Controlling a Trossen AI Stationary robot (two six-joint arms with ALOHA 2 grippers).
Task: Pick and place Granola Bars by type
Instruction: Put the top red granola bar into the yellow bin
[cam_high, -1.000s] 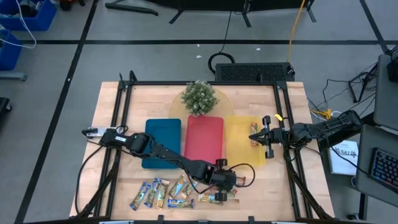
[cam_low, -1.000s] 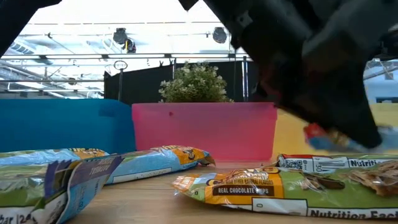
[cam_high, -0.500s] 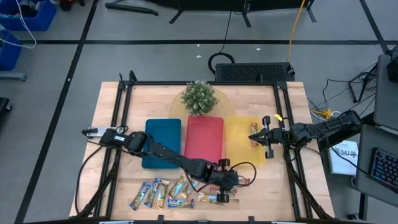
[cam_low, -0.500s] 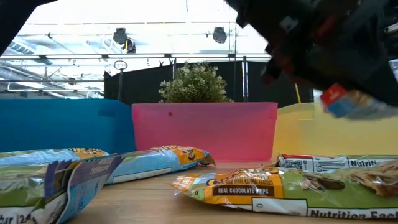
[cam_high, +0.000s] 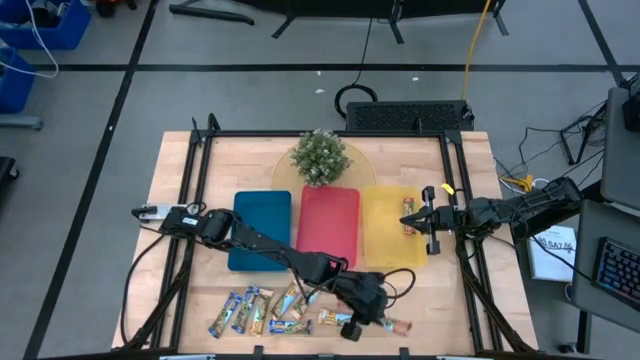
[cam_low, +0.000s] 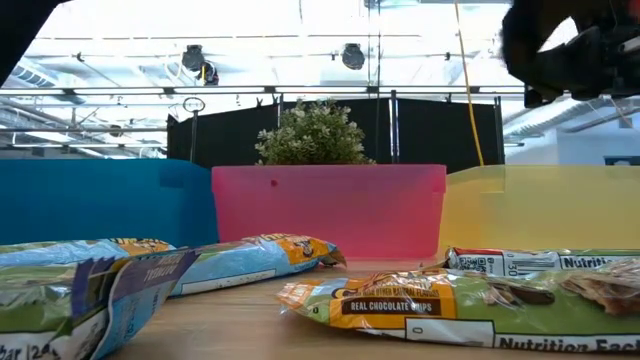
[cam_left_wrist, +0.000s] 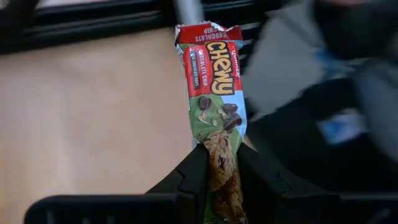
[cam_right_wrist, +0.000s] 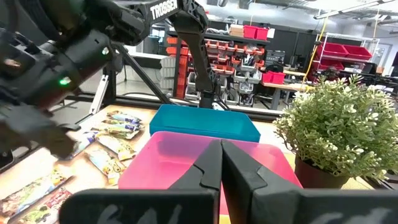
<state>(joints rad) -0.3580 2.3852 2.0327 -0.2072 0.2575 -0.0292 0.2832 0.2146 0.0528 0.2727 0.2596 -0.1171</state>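
My left gripper (cam_high: 376, 318) hangs over the table's near right part, shut on a red-and-green wrapped granola bar (cam_left_wrist: 214, 93); the same bar (cam_high: 397, 325) sticks out toward the right edge. Several more granola bars (cam_high: 268, 312) lie on the wood near the front edge, and in the low view (cam_low: 405, 305) they rest flat on their sides. Behind them stand the blue tray (cam_high: 262, 230), the red tray (cam_high: 328, 222) and the yellow tray (cam_high: 385, 240). My right gripper (cam_high: 408, 218) waits shut over the yellow tray's right side, with its shut fingers (cam_right_wrist: 211, 165) in the wrist view. My left gripper pinches one end of the bar (cam_left_wrist: 221, 168) between its two fingers (cam_left_wrist: 193, 180). The bar runs along the fingers and sticks out ahead of them. The fingers slant downward from the table's left. The bar is lifted clear of the table.
A potted plant (cam_high: 320, 157) stands behind the red tray. A small reddish bar (cam_high: 407, 226) shows on the yellow tray by my right fingertips. Black frame rails (cam_high: 462, 240) run along the table's sides. Bare wood (cam_high: 430, 300) lies at the near right.
My left gripper has risen from the table with the red-and-green bar, gone a little toward the near edge, and tipped up and rolled. The bar, low over the table before, has left the low view and now points toward the right edge.
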